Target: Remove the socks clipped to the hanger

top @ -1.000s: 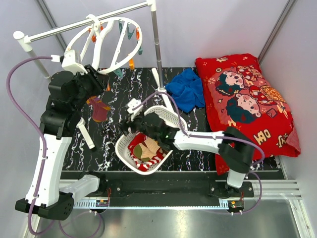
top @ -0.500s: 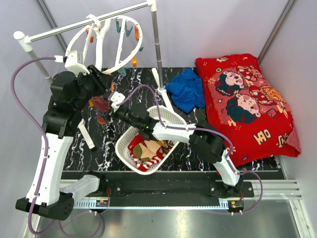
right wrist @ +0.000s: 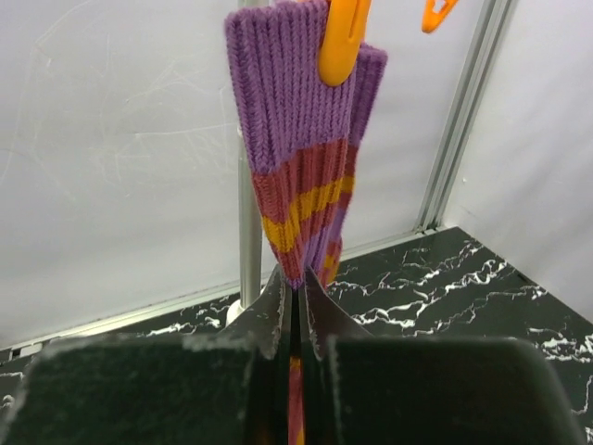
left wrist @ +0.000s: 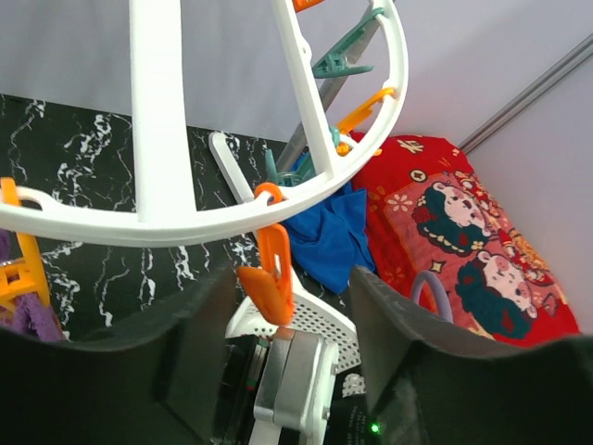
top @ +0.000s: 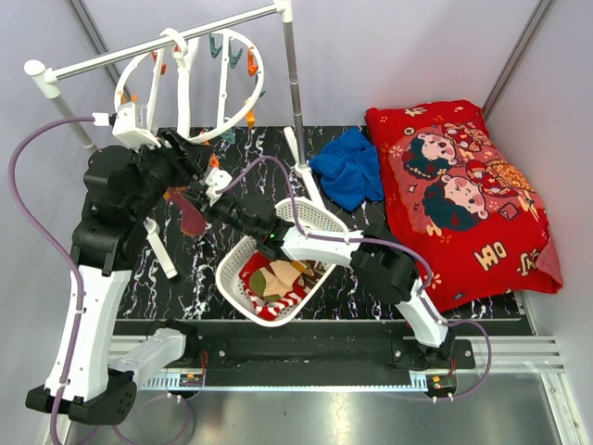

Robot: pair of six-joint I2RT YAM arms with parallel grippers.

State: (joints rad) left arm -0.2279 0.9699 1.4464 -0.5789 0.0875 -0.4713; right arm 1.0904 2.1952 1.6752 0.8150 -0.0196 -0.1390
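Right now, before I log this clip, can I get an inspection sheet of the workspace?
Surface: black marbled table.
Job's things: hanger on the rail; purple sock held by an orange clip; more socks in the basket.
Clutter: blue cloth, red pillow.
Grippers: left gripper open either side of an empty clip; right gripper shut on the purple sock.
Cables: purple cable loops beside the left arm.
Surroundings: grey walls.
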